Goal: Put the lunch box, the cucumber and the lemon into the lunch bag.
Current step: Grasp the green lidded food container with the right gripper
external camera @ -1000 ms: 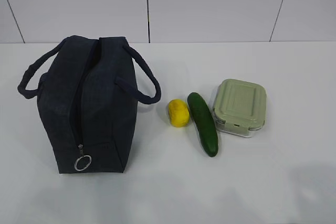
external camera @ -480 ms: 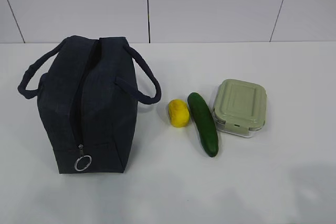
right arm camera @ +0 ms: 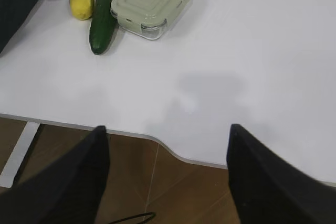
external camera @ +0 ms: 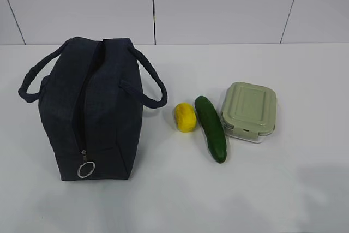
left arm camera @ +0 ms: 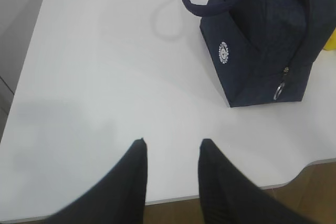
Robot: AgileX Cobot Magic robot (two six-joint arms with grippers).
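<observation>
Bag stands on the white worktop at left, zipper ring at its near end. Lemon, cucumber, lunch box in a row right of it, cucumber touching the box. Left claw partly open, empty, near the worktop edge. Right claw wide open, empty

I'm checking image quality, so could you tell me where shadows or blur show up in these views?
Exterior view: even light, soft shadows on the table. Left wrist view: left gripper fingers blurred, lunch bag sharp. Right wrist view: faint shadow on the table, right gripper soft.
</observation>
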